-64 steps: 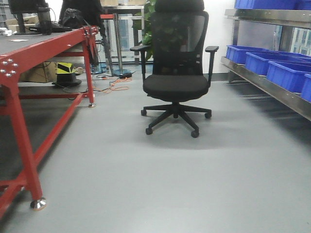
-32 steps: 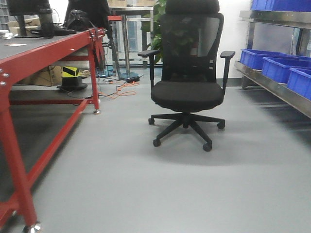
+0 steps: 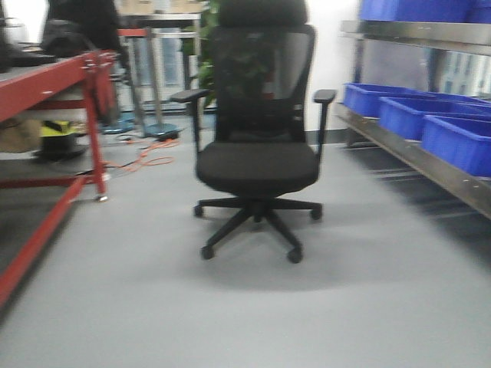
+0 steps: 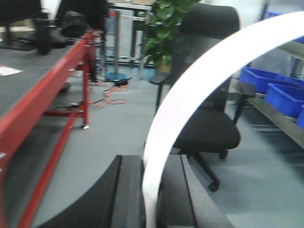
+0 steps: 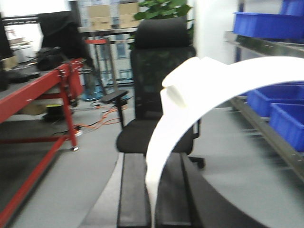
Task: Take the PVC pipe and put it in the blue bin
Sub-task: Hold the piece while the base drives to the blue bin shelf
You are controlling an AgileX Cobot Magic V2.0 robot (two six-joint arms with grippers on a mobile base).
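**Tool state.** The left tool (image 4: 149,161) is closed narrow on a PVC pipe (image 4: 183,99). The two dark fingers (image 4: 126,190) clamp the lower end, and the off-white arc rises from them and sweeps up to the right. The right tool (image 5: 152,159) grips a second PVC pipe (image 5: 237,76) in the same way. That arc also bends to the right, and a flattened, rounded part shows near its crest. Because both arcs curve the same way, these are judged to be two separate pieces.

**Reason for the hold.** Clamping each piece at one end leaves the free length clear of the tool. This likely lets it drop cleanly on release.

**Surroundings.** Neither pipe rests on the red counter (image 3: 46,77) at the left. Both are held in the air above the grey floor (image 3: 230,322). A black office chair (image 3: 257,165) stands directly ahead. The blue bins (image 3: 456,142) sit in a row on the steel shelf (image 3: 406,153) at the right, well apart from both tools.

**Stage.** Grasping appears complete, and placement is not yet done. The front view is smeared, which is consistent with the base being in motion.
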